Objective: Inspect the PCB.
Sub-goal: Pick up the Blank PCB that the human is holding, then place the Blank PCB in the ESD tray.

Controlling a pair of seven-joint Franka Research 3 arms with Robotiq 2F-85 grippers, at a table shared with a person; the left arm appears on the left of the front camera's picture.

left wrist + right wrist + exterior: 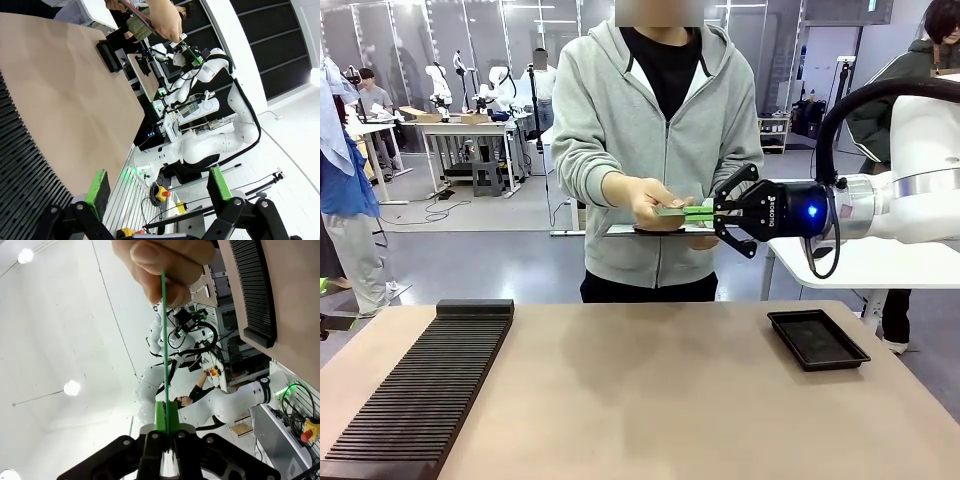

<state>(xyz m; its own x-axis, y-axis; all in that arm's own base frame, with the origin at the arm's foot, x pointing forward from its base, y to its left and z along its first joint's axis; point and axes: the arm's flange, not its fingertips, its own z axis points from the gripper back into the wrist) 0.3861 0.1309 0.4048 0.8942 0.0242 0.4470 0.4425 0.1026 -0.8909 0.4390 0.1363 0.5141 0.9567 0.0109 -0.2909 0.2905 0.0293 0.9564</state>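
Horizontally outstretched, our right jaws clamp the PCB (pixel 680 211) a person's hand (pixel 650 198) also holds; left jaws gape empty.

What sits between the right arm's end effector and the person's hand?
The thin mint-green PCB spans it: the black, green-padded right end effector is shut on one edge, the person's hand pinches the other, seen edge-on in the right wrist view.
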